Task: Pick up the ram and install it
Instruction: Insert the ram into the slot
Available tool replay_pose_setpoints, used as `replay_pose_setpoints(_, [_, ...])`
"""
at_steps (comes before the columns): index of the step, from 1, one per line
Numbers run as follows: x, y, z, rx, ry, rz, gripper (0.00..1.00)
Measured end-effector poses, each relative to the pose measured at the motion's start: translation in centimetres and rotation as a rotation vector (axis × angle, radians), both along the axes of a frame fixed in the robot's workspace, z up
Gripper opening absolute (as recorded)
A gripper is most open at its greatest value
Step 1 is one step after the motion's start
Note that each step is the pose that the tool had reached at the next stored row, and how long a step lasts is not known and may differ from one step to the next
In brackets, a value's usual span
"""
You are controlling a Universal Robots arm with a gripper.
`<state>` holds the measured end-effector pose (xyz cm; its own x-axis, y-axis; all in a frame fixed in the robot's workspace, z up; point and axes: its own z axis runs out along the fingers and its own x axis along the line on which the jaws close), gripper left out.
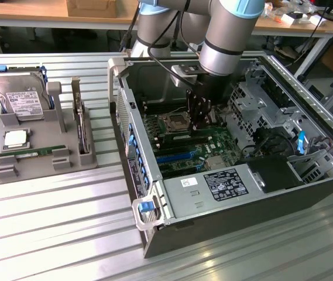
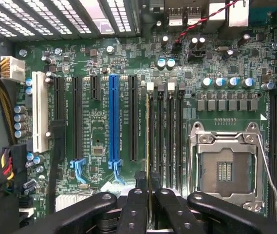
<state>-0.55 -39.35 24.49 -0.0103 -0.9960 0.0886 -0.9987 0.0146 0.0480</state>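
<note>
The gripper [image 1: 200,120] hides part of the board [image 1: 213,143] behind it in the exterior view. In the wrist view the ram [image 2: 148,146] stands edge-on, so its chips are hidden, and the black fingers [image 2: 136,209] cover its near end. The arm [image 1: 225,35] is cut off by the top edge.

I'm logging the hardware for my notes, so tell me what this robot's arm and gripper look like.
The arm is built of thick silver-grey tube sections with pale blue caps at the joints, and black cables run along it. The gripper is black; the wrist view shows matte black linkage bars with small round pivot screws.
</note>
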Motion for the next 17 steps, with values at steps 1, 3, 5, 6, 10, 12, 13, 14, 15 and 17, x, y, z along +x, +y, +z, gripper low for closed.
replay_pose_setpoints(1, [0.0, 0.11, -0.08, -0.0001, 0.0000, -0.004, 0.13])
replay_pose_setpoints(3, [-0.1, 0.40, -0.25, 0.0000, 0.0000, -0.010, 0.13])
replay_pose_setpoints(5, [-0.1, 0.41, -0.39, -0.0001, 0.0000, -0.013, 0.13])
replay_pose_setpoints(6, [-0.1, 0.39, -0.42, -0.0002, 0.0001, -0.013, 0.13])
replay_pose_setpoints(10, [-0.1, 0.13, -0.65, -0.0001, 0.0000, -0.013, 0.13])
replay_pose_setpoints(12, [-0.1, 0.13, -0.87, -0.0007, 0.0001, -0.013, 0.13])
replay_pose_setpoints(13, [-0.1, 0.13, -0.92, -0.0007, 0.0000, -0.013, 0.13])
replay_pose_setpoints(14, [-0.2, 0.15, -1.08, -0.0009, 0.0001, -0.013, 0.13])
replay_pose_setpoints(15, [-0.2, 0.16, -1.13, -0.0013, 0.0003, -0.009, 0.13])
replay_pose_setpoints(17, [-0.2, 0.16, -1.16, -0.0012, 0.0001, 0.004, 0.13])
